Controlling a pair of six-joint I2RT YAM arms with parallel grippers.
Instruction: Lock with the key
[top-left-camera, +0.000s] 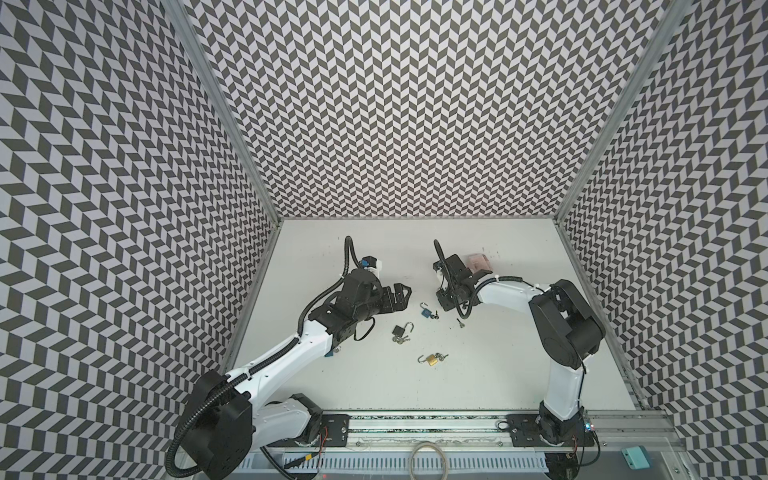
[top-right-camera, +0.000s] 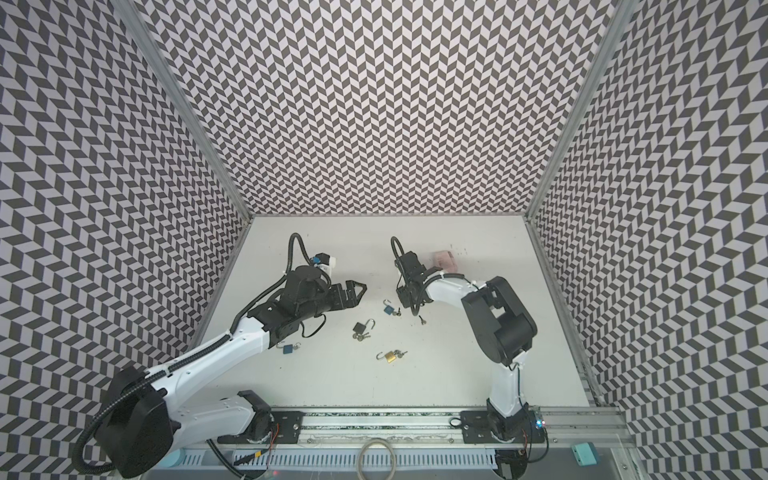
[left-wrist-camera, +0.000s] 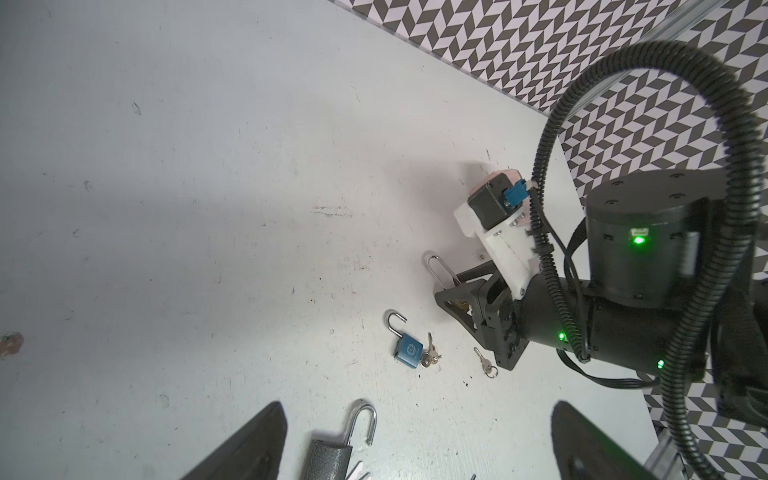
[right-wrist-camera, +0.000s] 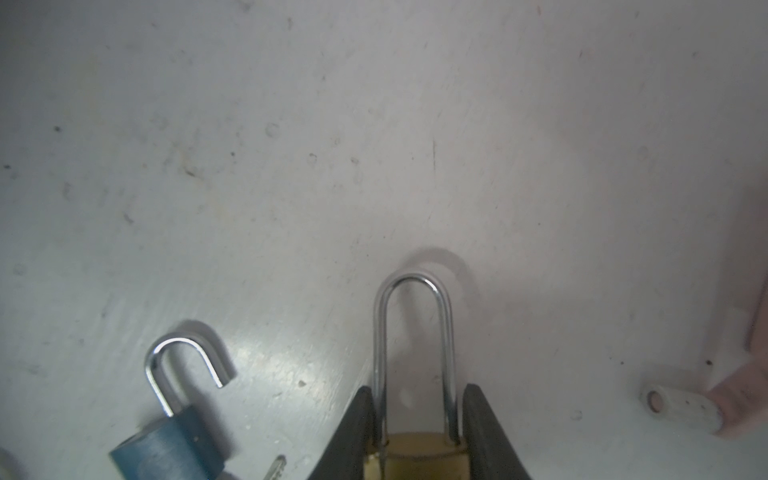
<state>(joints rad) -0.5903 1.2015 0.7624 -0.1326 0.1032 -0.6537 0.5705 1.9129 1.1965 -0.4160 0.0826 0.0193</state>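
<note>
- Pinched at the brass body between narrowed fingers of right gripper (right-wrist-camera: 417, 390): long-shackle padlock (right-wrist-camera: 415, 451), near table (top-left-camera: 498, 365) middle, a bit toward far edge.
- Shackle bow straight out past the fingertips, long axis along the fingers; both legs into the body.
- Spread fully wide, empty, over black padlock (left-wrist-camera: 328, 453): left gripper (left-wrist-camera: 417, 407).
- Open room toward far and right edges.
- Just beside: blue padlock (right-wrist-camera: 166, 449), shackle open, keys (left-wrist-camera: 430, 357) touching; loose key (left-wrist-camera: 486, 363) near right gripper; small brass padlock (top-left-camera: 432, 359) toward front edge.
</note>
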